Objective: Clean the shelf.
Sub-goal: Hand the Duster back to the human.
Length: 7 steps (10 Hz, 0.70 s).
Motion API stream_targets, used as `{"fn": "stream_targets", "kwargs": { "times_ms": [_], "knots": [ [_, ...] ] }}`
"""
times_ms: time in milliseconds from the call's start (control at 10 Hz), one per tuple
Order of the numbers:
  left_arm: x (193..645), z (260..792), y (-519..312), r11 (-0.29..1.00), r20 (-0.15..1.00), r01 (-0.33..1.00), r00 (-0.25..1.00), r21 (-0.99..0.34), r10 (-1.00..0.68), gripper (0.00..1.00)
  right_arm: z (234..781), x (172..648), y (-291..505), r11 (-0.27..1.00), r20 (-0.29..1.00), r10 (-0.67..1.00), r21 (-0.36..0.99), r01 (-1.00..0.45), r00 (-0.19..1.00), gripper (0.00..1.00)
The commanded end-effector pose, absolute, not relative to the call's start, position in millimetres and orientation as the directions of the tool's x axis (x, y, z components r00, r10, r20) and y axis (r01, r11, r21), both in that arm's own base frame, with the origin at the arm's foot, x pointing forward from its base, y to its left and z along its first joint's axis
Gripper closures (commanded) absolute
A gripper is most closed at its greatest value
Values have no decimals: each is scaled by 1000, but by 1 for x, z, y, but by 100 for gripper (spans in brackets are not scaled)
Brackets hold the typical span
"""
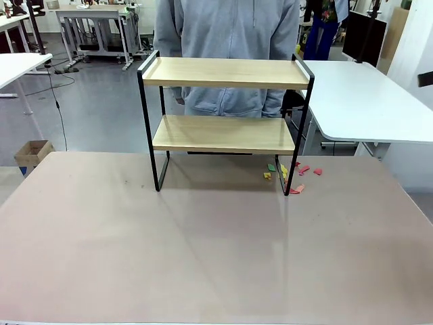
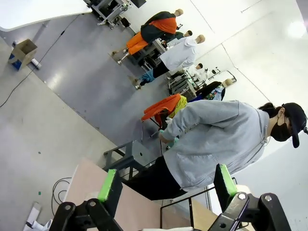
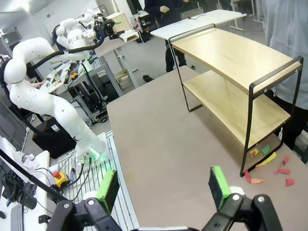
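We start with the broad matte brown-grey table (image 1: 203, 257), which carries everything that matters. Toward its far side stands the small two-tier shelf of light wooden boards in a thin black metal frame (image 1: 226, 128), its long axis running left to right across us, with a person in a grey hooded top (image 1: 226, 40) standing just behind it. Both boards look bare from the front view and the right wrist view, so the shelf holds nothing that we can see.

The litter sits lower: a scatter of small red, yellow and green paper scraps (image 1: 294, 175) lies on the table around the shelf's right front leg, some under the lower board's right end, some just outside the frame.

That placement decides our reach. The right wrist view looks down at the shelf and the scraps (image 3: 269, 166) ahead of the right gripper (image 3: 163, 185), so we judge the right arm the nearer one. Its green pads stand wide apart, holding nothing. The left gripper (image 2: 167, 185) is likewise spread wide and empty, aimed up toward the person rather than at the table.
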State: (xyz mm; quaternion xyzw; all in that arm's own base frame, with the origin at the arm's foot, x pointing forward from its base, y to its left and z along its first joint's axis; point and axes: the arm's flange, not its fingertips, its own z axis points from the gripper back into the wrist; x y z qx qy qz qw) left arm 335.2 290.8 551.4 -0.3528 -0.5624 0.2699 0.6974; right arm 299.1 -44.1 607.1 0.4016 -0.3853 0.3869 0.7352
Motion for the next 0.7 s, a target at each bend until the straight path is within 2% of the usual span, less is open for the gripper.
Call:
{"fn": "stream_targets", "kwargs": {
  "times_ms": [0,600],
  "knots": [
    [334,554,290,601,591,30,224,-799,775,0,609,301,-43,366,890,247,281,-887,383,0],
    [334,554,290,601,591,30,224,-799,775,0,609,301,-43,366,890,247,281,-887,383,0]
  ]
}}
